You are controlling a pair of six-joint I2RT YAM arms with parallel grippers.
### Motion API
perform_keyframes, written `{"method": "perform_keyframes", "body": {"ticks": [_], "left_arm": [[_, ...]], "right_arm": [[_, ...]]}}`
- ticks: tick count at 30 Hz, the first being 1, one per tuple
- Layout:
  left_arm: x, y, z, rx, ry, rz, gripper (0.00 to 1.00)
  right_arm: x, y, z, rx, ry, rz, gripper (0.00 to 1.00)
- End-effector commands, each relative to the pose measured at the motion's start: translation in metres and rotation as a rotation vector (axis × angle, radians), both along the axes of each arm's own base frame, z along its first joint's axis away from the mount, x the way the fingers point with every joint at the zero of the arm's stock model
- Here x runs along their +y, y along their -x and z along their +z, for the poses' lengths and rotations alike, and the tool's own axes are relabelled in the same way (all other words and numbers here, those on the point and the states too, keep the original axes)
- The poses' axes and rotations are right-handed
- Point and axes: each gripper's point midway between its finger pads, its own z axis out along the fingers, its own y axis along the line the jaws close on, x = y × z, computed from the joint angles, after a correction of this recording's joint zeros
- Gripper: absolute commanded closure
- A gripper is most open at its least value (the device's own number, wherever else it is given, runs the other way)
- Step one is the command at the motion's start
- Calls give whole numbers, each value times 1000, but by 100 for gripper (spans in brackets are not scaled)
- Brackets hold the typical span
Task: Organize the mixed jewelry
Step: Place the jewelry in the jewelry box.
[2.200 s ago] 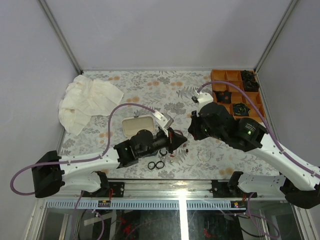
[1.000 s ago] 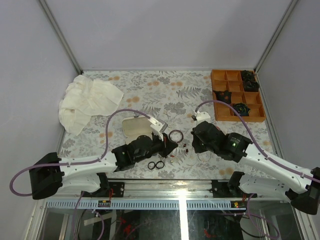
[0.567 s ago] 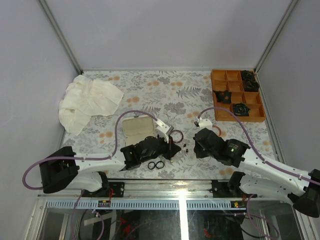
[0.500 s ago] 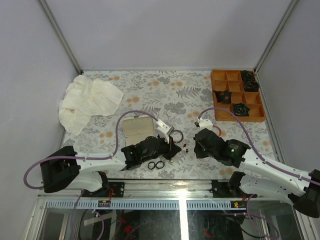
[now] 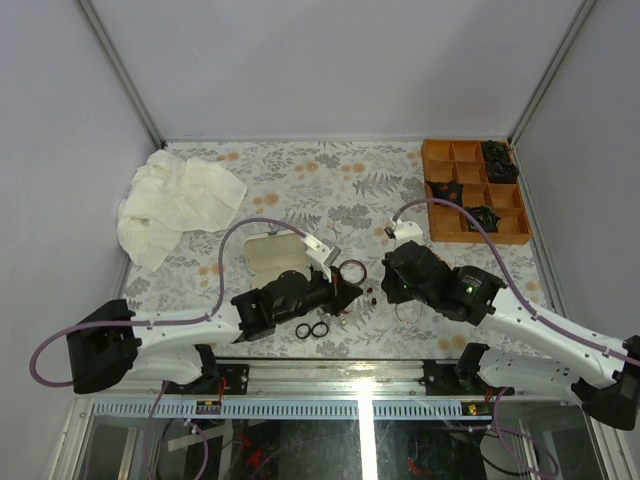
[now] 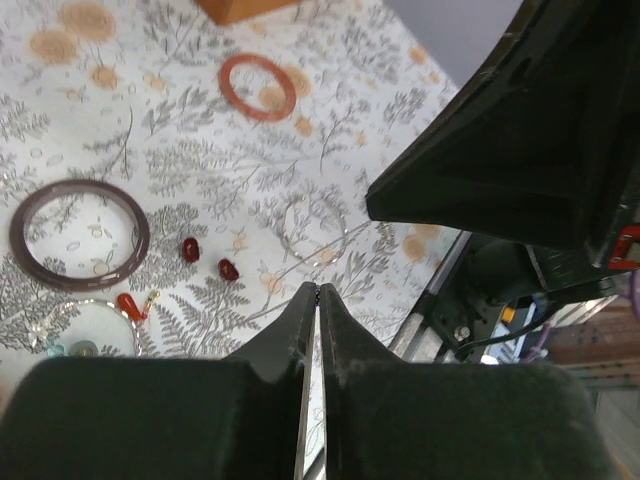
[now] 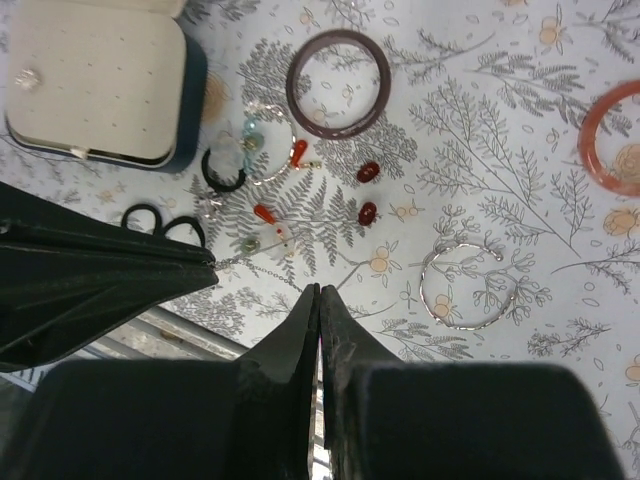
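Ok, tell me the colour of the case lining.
The case is lined cream, navy outside; clearest in the right wrist view.

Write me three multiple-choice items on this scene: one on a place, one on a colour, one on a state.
1. Where does the orange divided tray stand in the top view?
A) near left
B) far right
C) dead centre

2. What colour is the lining of the open case?
A) cream
B) red
C) green

3. How does the right gripper stand?
A) wide open
B) half open
C) shut, holding a thin chain

Key:
1 B, it sits at the back on the right side.
2 A, the inside is pale cream within a navy shell.
3 C, its fingers meet with a thin chain between them.
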Motion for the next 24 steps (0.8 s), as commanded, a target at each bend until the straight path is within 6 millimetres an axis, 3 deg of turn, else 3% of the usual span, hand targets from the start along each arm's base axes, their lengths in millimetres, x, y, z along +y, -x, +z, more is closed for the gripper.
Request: {"method": "perform_keyframes", "body": {"ticks": [1,12,24], "left_arm": [[8,-9,40,-78,56,54,100],[38,-26,90,-133,22,167,100],[80,-62,129,-150,12,335,100]], "right_arm": [[10,-8,39,-64,-27,35,100],[40,-24,101,-128,-69,109,100],[83,-54,132,-170,-67,154,100]]}}
